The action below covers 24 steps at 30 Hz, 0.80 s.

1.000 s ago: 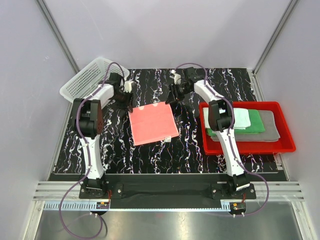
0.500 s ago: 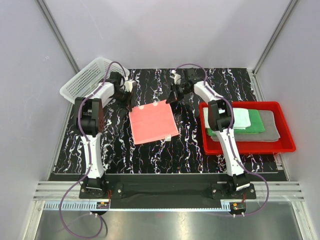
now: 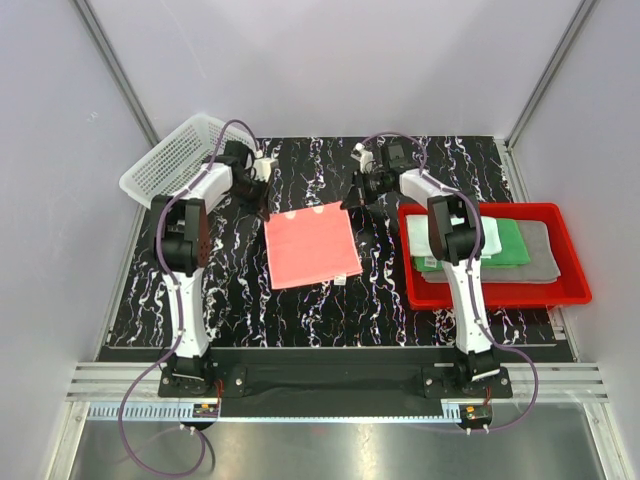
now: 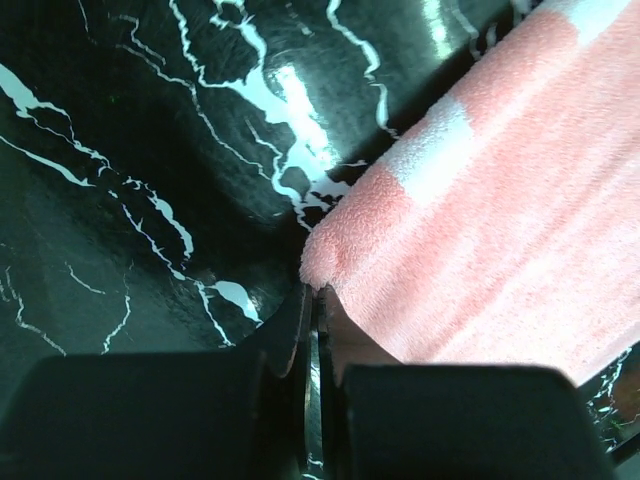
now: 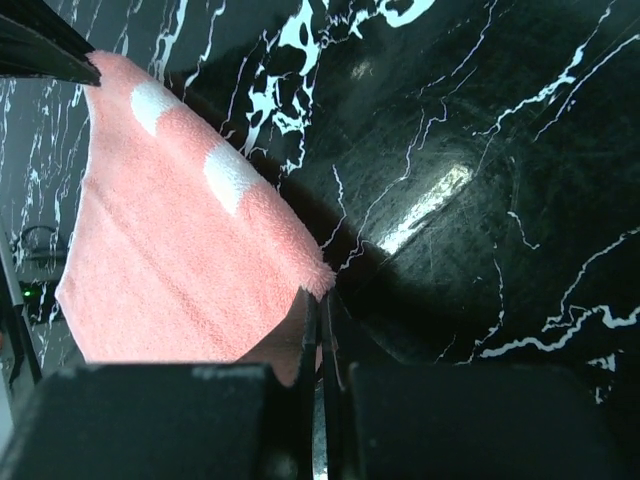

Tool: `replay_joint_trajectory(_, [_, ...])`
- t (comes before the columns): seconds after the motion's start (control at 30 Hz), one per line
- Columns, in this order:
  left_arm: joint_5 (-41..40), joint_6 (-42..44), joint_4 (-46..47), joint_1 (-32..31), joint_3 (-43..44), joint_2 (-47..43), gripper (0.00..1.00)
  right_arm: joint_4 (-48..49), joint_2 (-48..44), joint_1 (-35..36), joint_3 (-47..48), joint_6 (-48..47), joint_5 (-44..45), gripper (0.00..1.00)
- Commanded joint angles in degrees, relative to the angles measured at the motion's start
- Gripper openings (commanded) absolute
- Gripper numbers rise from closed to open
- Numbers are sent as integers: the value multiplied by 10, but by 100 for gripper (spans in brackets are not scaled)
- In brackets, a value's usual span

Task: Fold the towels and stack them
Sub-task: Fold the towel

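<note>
Two far corners of the pink towel (image 3: 310, 245) lie hidden inside the pinching left claw (image 4: 312, 300) and right claw (image 5: 320, 300).

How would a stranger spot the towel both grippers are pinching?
On the black marbled table, look between the white basket at left and the red tray at right. The pink towel lies spread there, its far corners pinched by the left gripper and the right gripper. Unlike the white, green and grey towels in the tray, it alone is pink.
</note>
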Motion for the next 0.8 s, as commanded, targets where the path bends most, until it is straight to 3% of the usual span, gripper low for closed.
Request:
replay_joint_trajectory(0.0, [-2,7,15,-10,-4,-64,0,105,-73,-4,-36,9,9,0])
replay_joint_trajectory(0.23, [-26,7,16,-23,-22,-115,0,197,-146,-4,-142,9,21,0])
replay_joint_trajectory(0.37, [-39,3,54,-31,-85,-168,0,267,-209,-5,-224,-9,42,0])
replay_joint_trajectory(0.57, [-53,-4,48,-34,-135,-209,0,447,-301,-4,-400,16,38,0])
replay_joint_trajectory(0.67, [-56,-12,64,-45,-173,-245,0,599,-344,-4,-506,16,51,0])
replay_joint_trajectory(0.77, [-64,-20,69,-50,-200,-274,0,609,-368,-4,-556,31,65,0])
